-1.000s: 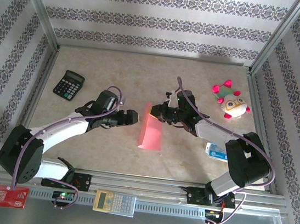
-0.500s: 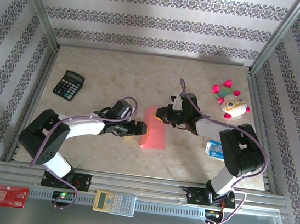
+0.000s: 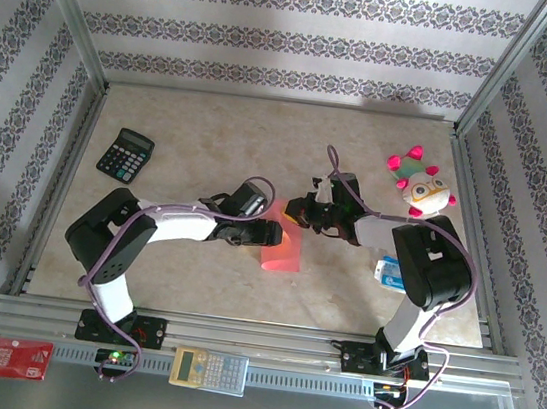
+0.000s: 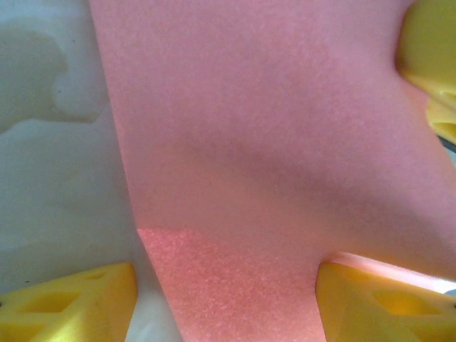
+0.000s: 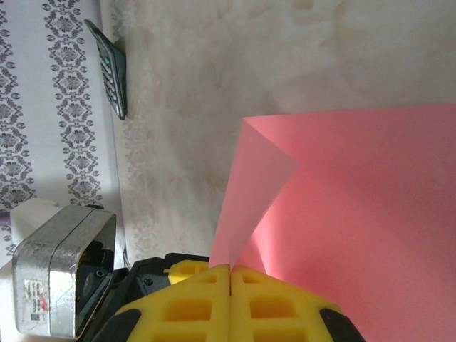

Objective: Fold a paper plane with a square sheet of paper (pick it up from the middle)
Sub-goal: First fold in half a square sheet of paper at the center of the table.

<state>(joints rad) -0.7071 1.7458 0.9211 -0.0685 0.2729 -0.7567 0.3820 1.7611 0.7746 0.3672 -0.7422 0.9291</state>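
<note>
Starting at the near edge, a metal rail [image 3: 331, 384] ran across, with a grey calculator [image 3: 209, 370] lying on it and a red card [image 3: 11, 357] at its left end. Beyond it lay the table [image 3: 192, 285], beige and marbled, boxed in by an aluminium frame [image 3: 74, 22].

Mid-table, both arms met at the square sheet of paper [image 3: 280, 254], salmon-pink, its near part down on the table and its far end raised. The left hand [image 3: 268, 232] sat low at the sheet's left edge. From the left wrist, its yellow fingers [image 4: 71, 299] stood well apart with pink paper spanning between them, gripping nothing. The right hand [image 3: 298, 211] was at the sheet's far end. From the right wrist, its fingers [image 5: 192, 285] were pressed tight together, pinching the paper's edge, a folded flap rising from the seam.

Off to the right lay a small blue-and-white box [image 3: 390, 273]. Farther back sat a black calculator [image 3: 125, 155] on the left and a pink-and-white plush toy [image 3: 419, 188] on the right. Behind it all stood walls [image 3: 295, 41] papered in grey patterned stripes.
</note>
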